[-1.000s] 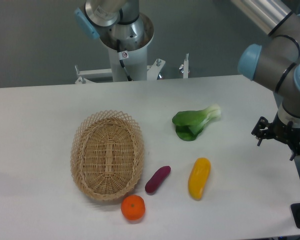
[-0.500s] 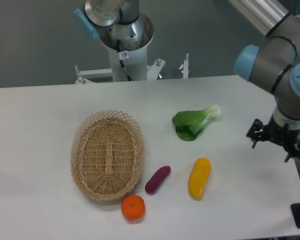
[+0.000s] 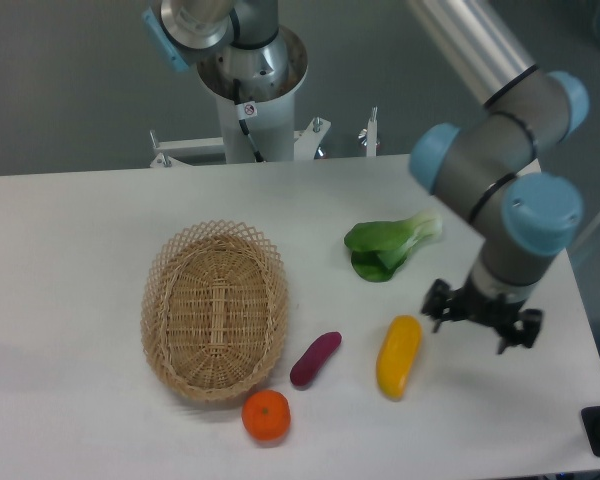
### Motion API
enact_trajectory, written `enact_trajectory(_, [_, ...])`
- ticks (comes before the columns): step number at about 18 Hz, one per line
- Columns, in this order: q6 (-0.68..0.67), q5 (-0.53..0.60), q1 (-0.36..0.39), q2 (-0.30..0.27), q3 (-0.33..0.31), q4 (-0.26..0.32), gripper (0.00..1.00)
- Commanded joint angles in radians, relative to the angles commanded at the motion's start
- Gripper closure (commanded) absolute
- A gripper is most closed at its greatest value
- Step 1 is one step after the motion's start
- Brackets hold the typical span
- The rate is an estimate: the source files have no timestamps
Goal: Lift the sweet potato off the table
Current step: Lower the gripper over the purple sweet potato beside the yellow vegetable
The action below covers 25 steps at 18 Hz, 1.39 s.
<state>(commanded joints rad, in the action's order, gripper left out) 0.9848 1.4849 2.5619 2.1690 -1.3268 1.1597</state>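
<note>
Moved in from the table's (image 3: pixel 80 230) right edge, the gripper (image 3: pixel 482 320) hovers beside the yellow vegetable (image 3: pixel 398 356), fingers apart; the sweet potato (image 3: pixel 315 359) lies untouched; no legible writing.

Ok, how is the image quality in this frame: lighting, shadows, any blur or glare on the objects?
Fixed camera view: lighting is soft and even, with only faint shadows under the sweet potato, the yellow vegetable and the basket. The white table is bright but not blown out. The orange shows a small highlight. The gripper looks slightly soft; its fingers are hard to resolve.
</note>
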Motion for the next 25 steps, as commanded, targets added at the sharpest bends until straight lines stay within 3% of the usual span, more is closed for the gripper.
enact_trajectory(3, [0.014, -0.002, -0.031, 0.0, -0.024, -0.011, 0.0])
enact_trajectory(9, [0.231, -0.02, -0.04, -0.069, -0.213, -0.142, 0.0])
enact_trajectory(12, [0.282, -0.069, -0.04, -0.087, -0.268, -0.152, 0.0])
enact_trajectory(18, [0.279, -0.133, -0.057, -0.084, -0.321, -0.167, 0.0])
enact_trajectory(22, [0.272, -0.143, -0.069, -0.078, -0.377, -0.279, 0.0])
enact_trajectory(25, [0.268, -0.144, -0.077, -0.072, -0.388, -0.296, 0.0])
